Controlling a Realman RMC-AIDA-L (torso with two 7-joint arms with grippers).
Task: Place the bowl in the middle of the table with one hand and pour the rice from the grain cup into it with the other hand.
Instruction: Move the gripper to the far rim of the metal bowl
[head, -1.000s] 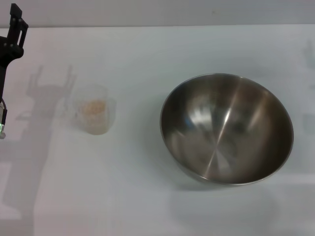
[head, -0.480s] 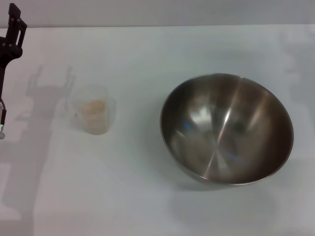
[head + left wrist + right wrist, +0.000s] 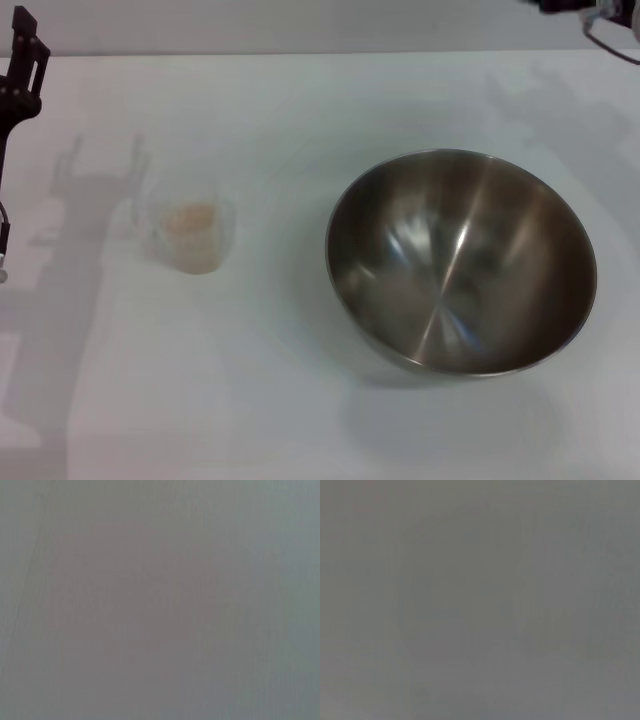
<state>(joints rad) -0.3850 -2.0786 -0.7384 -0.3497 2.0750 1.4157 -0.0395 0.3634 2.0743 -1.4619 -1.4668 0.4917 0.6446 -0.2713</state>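
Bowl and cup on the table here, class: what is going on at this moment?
Nothing is being handled yet. The bowl sits empty on the table, towards the robot's right. The cup stands apart to its left with the rice inside. The left gripper hangs at the far left edge, touching nothing. Only a bit of the right arm shows at the top right corner.

bowl: shiny silver | grain cup: clear | rice: beige | table: white
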